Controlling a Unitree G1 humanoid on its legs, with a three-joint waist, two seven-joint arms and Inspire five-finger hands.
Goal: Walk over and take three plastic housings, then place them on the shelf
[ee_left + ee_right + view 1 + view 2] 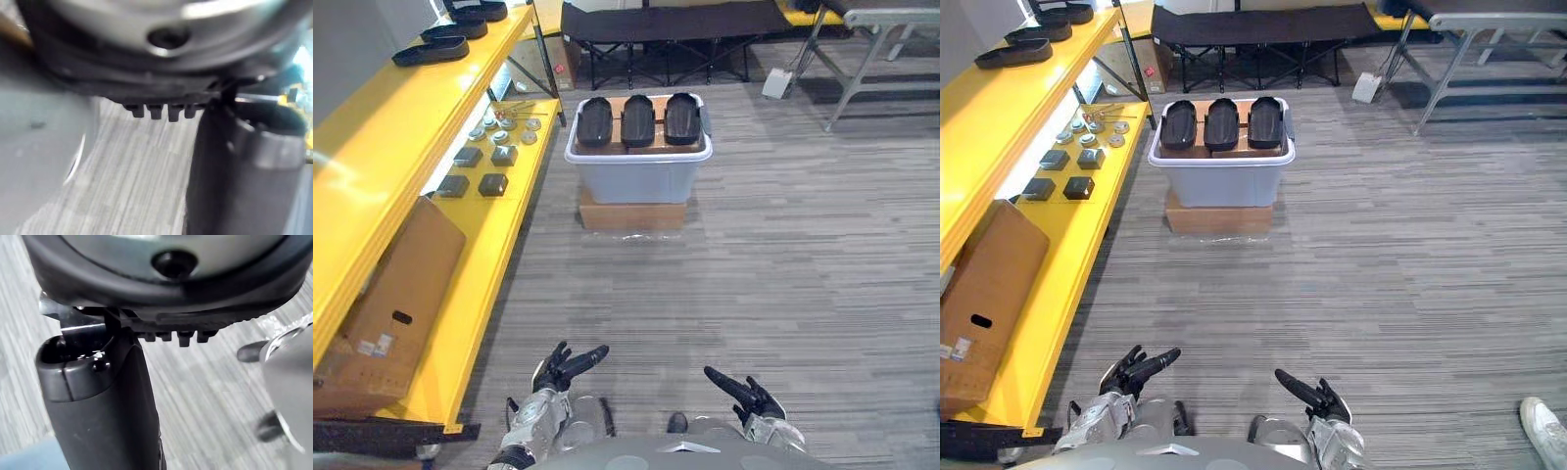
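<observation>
**Standing view, hands low, load ahead.** My left hand (564, 366) and my right hand (751, 397) hang at the near edge of the head views. Both have their fingers straight and spread, and neither holds anything. Grey striped carpet (783, 255) lies beneath them.

The three black oval plastic housings (638, 119) lie side by side on a brown board (658, 147), with their long axes pointing away from me. The board sits across the top of a pale grey plastic tote (636, 178). The tote stands on a flat brown cardboard box (631, 214).

The housings are well apart from both hands (neither hand touches tote or board). They lie straight ahead across open carpet, roughly between the lines of my two arms.

A yellow metal shelf (411, 127) runs along my left side.
- **Upper level:** further black housings (431, 49) at the far end.
- **Lower level:** small dark square blocks (480, 171), round metal parts (504, 127) beyond them, and, nearest me, a large brown cardboard carton (396, 294) leaning under the upper level.

A person's white shoe (1542, 431) shows on the carpet to my right.
</observation>
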